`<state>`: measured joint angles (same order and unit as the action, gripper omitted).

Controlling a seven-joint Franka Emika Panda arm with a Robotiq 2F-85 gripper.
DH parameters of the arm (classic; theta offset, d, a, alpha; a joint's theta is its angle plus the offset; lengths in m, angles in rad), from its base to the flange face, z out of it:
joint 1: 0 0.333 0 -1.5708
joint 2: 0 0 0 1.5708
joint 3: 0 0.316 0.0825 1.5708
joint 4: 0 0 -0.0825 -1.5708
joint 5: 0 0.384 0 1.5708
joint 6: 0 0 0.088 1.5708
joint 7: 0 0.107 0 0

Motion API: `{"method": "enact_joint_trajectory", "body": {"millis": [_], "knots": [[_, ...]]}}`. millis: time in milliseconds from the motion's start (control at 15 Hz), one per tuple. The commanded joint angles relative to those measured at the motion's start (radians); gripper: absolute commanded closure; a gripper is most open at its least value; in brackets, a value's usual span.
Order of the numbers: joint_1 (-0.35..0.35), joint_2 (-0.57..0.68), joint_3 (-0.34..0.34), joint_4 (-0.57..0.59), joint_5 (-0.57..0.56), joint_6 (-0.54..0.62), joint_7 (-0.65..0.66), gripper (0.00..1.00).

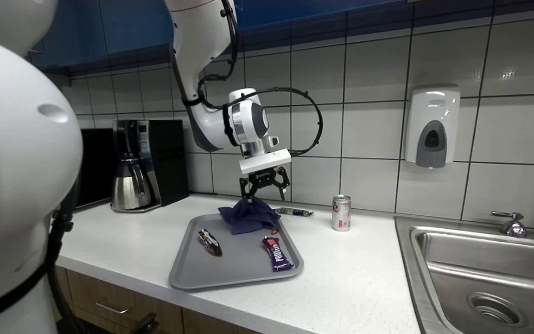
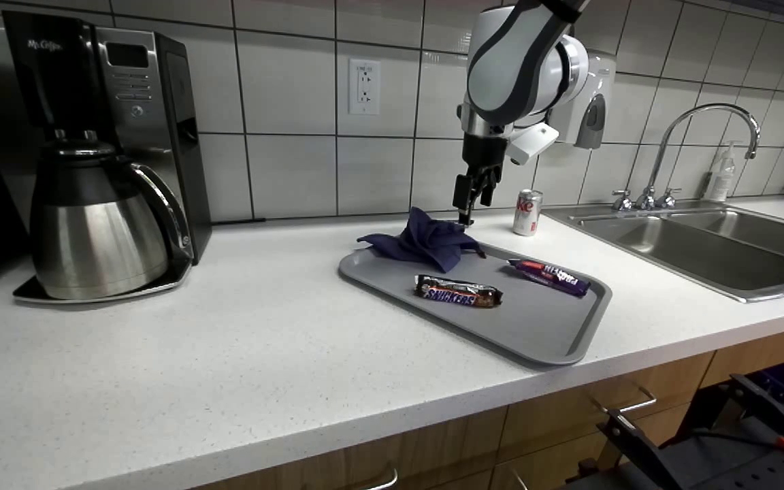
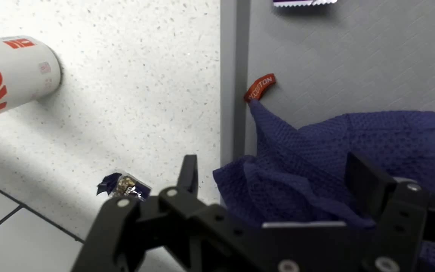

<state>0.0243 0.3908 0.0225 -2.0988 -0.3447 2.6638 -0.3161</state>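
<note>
Pointing one peak upward, the cloth (crumpled) sprawls.

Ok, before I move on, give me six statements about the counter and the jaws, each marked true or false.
1. The jaws stand open. True.
2. The cloth is spread flat. False: the cloth lies crumpled.
3. The can lies on its side. False: the can stands upright on the counter.
4. The chocolate bar and protein bar are both on the tray. True.
5. The coffee pot is in the sink. False: the coffee pot sits in the coffee maker.
6. A third wrapped snack lies off the tray. True.
</note>
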Motion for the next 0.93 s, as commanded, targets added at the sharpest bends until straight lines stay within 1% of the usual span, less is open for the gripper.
{"method": "enact_joint_trajectory", "body": {"millis": [0,400,867], "knots": [[-0.021,0.062,0.011,0.096,0.037,-0.035,-0.040,0.00],[-0.042,0.126,0.010,0.198,0.078,-0.053,-0.036,0.00],[-0.043,0.210,-0.004,0.311,0.110,-0.095,-0.002,0.00]]}}
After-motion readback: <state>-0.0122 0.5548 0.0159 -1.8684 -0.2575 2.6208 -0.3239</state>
